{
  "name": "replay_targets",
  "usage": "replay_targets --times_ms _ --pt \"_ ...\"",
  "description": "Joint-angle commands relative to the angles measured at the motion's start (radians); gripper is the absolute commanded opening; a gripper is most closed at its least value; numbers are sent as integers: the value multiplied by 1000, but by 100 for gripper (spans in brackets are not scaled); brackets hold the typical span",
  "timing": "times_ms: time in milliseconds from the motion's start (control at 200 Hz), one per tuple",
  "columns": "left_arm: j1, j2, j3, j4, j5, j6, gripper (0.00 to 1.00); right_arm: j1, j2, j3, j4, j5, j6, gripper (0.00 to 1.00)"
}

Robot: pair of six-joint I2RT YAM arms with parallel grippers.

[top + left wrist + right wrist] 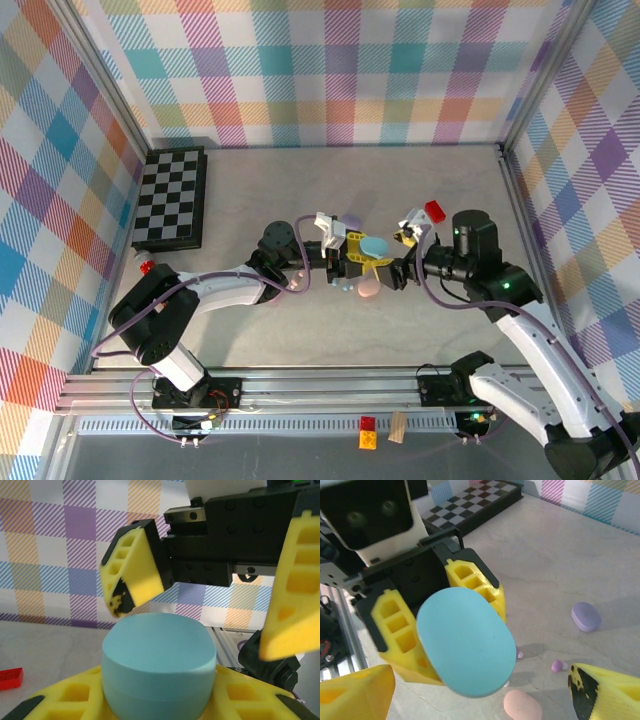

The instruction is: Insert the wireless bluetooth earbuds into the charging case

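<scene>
Plainly, the pale blue charging case (470, 645) is clamped between the yellow fingers (395, 630) of the left hand (362, 253) and is held clear above the bench (430, 180); the fingers are pressed against opposite sides of the case, which is seen closed. The right hand (402, 257) is spread wide, with nothing held between its fingers; one finger is placed on each side of the blue case, close to it, and whether it is touched cannot be told. On the bench below, a lilac earbud (557, 666) and a pink earbud (519, 654) are left lying loose, outside any case; a lilac case (585, 616) and a pink case (522, 706) are seen near them, apart from both hands.
</scene>
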Motion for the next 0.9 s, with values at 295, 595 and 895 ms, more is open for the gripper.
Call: replay_targets --times_ms 295,595,895 --pt "7 -37 -8 39 39 -1 37 36 -2 24 110 232 -11 88" --pt "16 -53 -22 35 39 3 37 36 -14 39 150 291 21 88" --pt "35 -45 -46 85 15 -33 37 36 -45 54 166 213 45 90"
